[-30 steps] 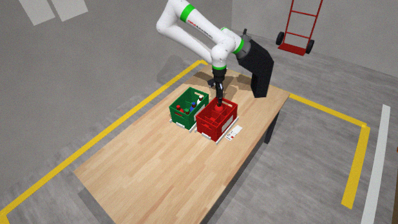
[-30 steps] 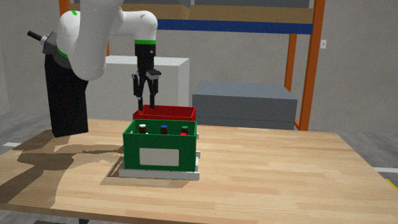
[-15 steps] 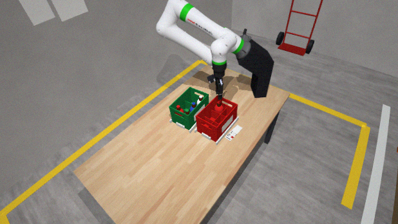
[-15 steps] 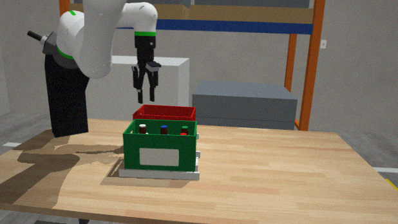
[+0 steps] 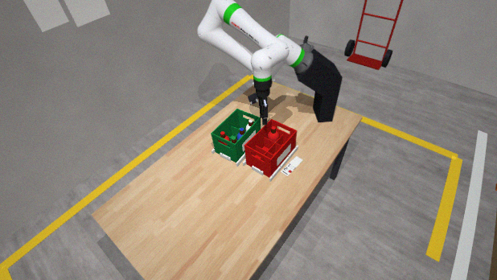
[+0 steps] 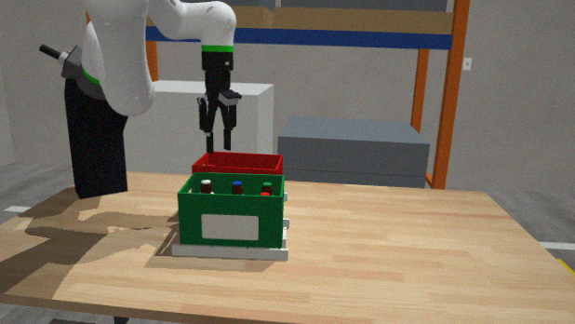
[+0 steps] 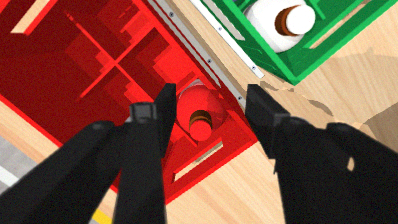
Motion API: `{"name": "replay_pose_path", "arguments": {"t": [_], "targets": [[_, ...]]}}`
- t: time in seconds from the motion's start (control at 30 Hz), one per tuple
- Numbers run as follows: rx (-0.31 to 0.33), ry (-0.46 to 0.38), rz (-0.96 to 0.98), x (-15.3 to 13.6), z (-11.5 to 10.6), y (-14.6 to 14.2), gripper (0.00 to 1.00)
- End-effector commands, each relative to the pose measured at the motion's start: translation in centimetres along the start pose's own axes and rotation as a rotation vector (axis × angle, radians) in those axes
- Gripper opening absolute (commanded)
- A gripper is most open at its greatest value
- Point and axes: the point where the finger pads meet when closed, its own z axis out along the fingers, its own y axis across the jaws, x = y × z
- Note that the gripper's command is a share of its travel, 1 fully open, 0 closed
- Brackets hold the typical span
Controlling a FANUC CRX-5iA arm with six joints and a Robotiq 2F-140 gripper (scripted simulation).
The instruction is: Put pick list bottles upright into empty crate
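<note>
Red bottle (image 5: 273, 134) (image 7: 188, 102) stands in the end compartment of the red crate (image 5: 257, 158) (image 6: 238, 160) (image 7: 220, 166), long axis upright. The pincer (image 5: 264, 121) (image 6: 219, 146) (image 7: 211, 99) hangs above with its fingers parted, grasping nothing. In the wrist view the bottle's cap lies toward six o'clock from the fingertips; in the top view the bottle lies toward five. There is just the one arm.

Beside that crate is the green crate (image 5: 219, 146) (image 6: 186, 223) (image 7: 285, 69), holding white-capped (image 5: 250, 124) (image 6: 206, 187) (image 7: 300, 20), blue-capped (image 5: 241, 132) (image 6: 237, 187), green-capped (image 5: 233, 139) (image 6: 267, 187) and red-capped bottles. The white cap sits toward one o'clock from the fingertips in the wrist view. The paper strip (image 5: 295, 163) is too small to read fully. If more are due, the pincer likely needs to rise clear, then cross to the green crate.

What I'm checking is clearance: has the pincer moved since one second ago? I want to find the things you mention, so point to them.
Yes; in the top view, the pincer (image 5: 264, 121) (image 6: 219, 150) (image 7: 211, 99) has shifted left against the red crate (image 5: 256, 160) (image 6: 242, 161) (image 7: 237, 145).
</note>
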Motion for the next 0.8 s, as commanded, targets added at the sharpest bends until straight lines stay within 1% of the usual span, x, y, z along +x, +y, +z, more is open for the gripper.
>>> {"name": "replay_pose_path", "arguments": {"t": [0.0, 0.43, 0.5, 0.77], "targets": [[0.002, -0.002, -0.001, 1.0, 0.0, 0.0, 0.44], [0.002, -0.002, -0.001, 7.5, 0.1, 0.7, 0.44], [0.002, -0.002, -0.001, 7.5, 0.1, 0.7, 0.44], [0.002, -0.002, -0.001, 11.5, 0.1, 1.2, 0.44]]}}
